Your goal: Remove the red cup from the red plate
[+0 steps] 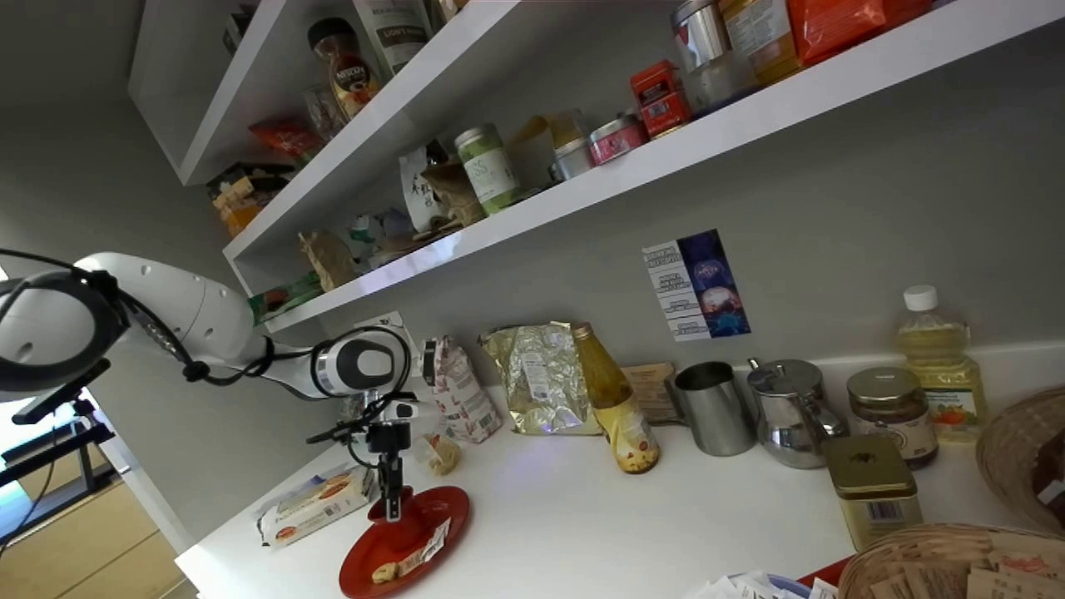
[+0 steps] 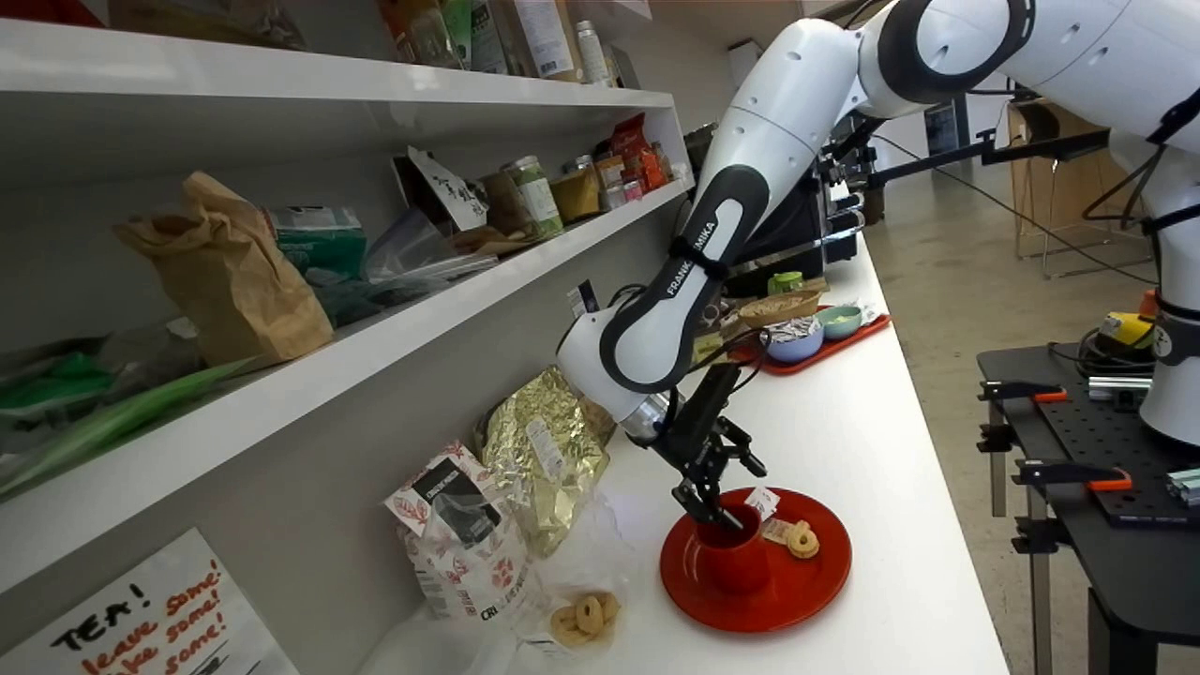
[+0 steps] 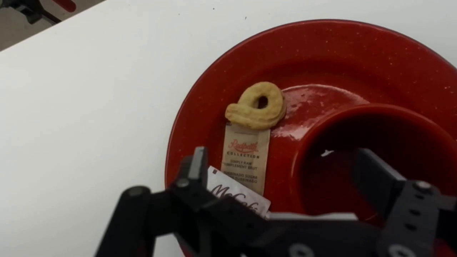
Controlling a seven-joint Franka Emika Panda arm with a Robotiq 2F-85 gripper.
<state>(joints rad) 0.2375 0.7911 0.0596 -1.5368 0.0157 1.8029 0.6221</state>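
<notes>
Removal not done: glossy red round cup point(image 2: 736, 567) stands upright on the shallow round glossy red plate point(image 2: 817, 586) in both exterior views, not lifted. Judging from that, approach is nearly complete; left: pinch the wall, lift, carry clear, set down, maybe on the smooth white counter point(image 3: 89, 125). Black two-finger gripper point(image 3: 288, 164) has its fingers spread wide, pinching nothing. Cup lies just below it: wrist view puts one finger over the cup's mouth, the other outside, above the plate, cup wall running between them with a gap either side. Can't tell whether the inner tip dips below the rim. Tan ring-shaped biscuit point(image 3: 250, 113), beige paper sugar packet point(image 3: 246, 153) and white printed paper packet point(image 3: 242, 194) also lie on the plate beside the cup; outer finger overlaps the white packet in wrist view, height unclear, so going lower might press or drag it
</notes>
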